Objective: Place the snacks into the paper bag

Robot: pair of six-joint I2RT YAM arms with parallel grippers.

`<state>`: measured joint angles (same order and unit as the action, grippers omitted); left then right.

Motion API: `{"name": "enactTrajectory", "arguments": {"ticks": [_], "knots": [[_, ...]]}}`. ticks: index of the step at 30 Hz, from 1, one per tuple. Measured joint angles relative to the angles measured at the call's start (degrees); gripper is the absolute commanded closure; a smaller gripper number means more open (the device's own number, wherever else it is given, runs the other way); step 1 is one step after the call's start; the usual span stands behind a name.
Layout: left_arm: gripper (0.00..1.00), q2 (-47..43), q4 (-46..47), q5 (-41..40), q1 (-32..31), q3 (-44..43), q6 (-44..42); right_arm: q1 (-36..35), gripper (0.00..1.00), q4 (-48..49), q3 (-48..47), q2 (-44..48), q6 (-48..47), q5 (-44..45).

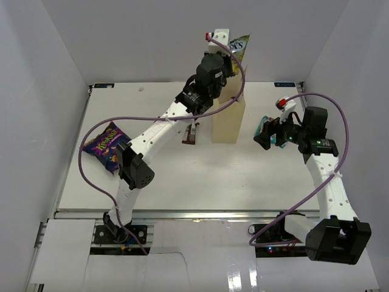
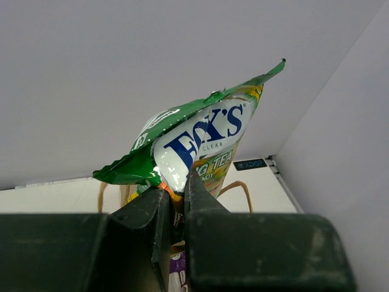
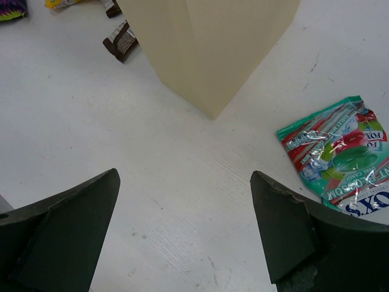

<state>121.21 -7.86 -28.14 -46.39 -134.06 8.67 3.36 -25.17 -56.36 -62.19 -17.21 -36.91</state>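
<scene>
Top external view: the left gripper (image 1: 226, 52) is clenched on a green-yellow candy bag (image 1: 240, 45), held high over the paper bag (image 1: 229, 118), which stands upright on the table (image 1: 182, 176). Left wrist view shows the jaws pinching the packet's lower edge. The right gripper (image 1: 267, 135) hovers spread wide, grasping nothing, near a teal packet (image 3: 340, 161) lying flat right of the paper bag. A dark purple bag (image 1: 108, 148) lies far left. A brown bar (image 1: 191, 134) lies just left of the paper bag.
</scene>
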Motion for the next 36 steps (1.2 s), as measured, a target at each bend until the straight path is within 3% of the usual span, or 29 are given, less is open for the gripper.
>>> {"name": "enactTrajectory", "arguments": {"ticks": [9,13,14,17,20,29,33,36], "knots": [[0.98,4.4,-0.1,-2.8,-0.5,0.0,-1.6,0.1,0.07,0.1,0.0,0.0,0.6,0.8],[0.76,4.6,0.0,-3.7,-0.5,0.0,-1.8,0.1,0.07,0.9,0.7,0.0,0.8,0.8],[0.6,4.6,0.2,-3.9,-0.6,0.0,-1.9,0.1,0.06,0.9,0.9,0.0,0.8,0.7],[0.32,4.6,0.6,-4.2,-0.8,0.0,-1.7,0.3,0.06,1.0,1.0,0.0,0.8,0.8],[0.2,4.6,1.0,-4.2,-1.2,0.0,-1.1,0.3,0.06,1.2,1.0,0.0,0.8,1.1],[0.14,2.7,-0.3,-0.7,-1.5,1.2,0.6,0.5,0.02,1.3,-0.3,-5.1,3.8,11.7],[0.1,-7.8,-2.5,2.3,-1.5,13.1,0.9,0.7,0.05,0.7,-3.5,-13.3,1.3,17.3],[0.09,-21.4,-3.3,3.5,-1.6,27.1,1.8,0.8,0.06,-3.0,-8.9,-21.1,-6.5,17.7]]}}
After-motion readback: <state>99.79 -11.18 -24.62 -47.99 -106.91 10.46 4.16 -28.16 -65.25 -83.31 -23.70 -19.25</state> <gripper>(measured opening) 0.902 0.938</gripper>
